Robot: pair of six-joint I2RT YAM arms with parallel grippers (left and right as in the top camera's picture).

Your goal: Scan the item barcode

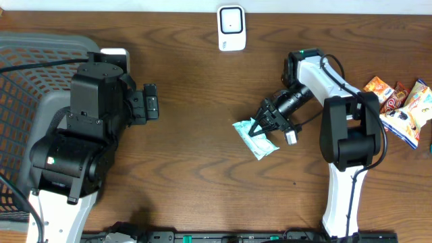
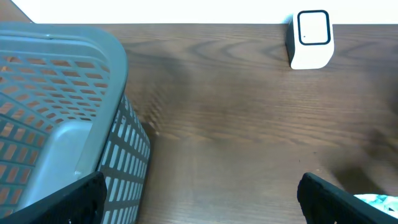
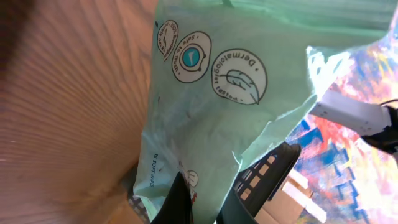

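Observation:
The item is a mint-green pack of soft wipes [image 1: 258, 140], lying or held just above the table at centre right. My right gripper [image 1: 260, 125] is shut on its edge. In the right wrist view the pack [image 3: 230, 106] fills the frame, with round printed logos, and is pinched in my right gripper [image 3: 208, 208]. No barcode shows on this face. The white barcode scanner [image 1: 231, 28] stands at the table's far edge, also seen as the scanner [image 2: 311, 38] in the left wrist view. My left gripper [image 1: 152, 101] is open and empty beside the basket; in its own view the left gripper [image 2: 205, 205] holds nothing.
A grey plastic basket [image 1: 27, 74] takes up the left side, its wall [image 2: 124, 143] close to my left fingers. Several snack packets [image 1: 405, 108] lie at the right edge. Bare wooden table [image 1: 202, 155] lies between the arms.

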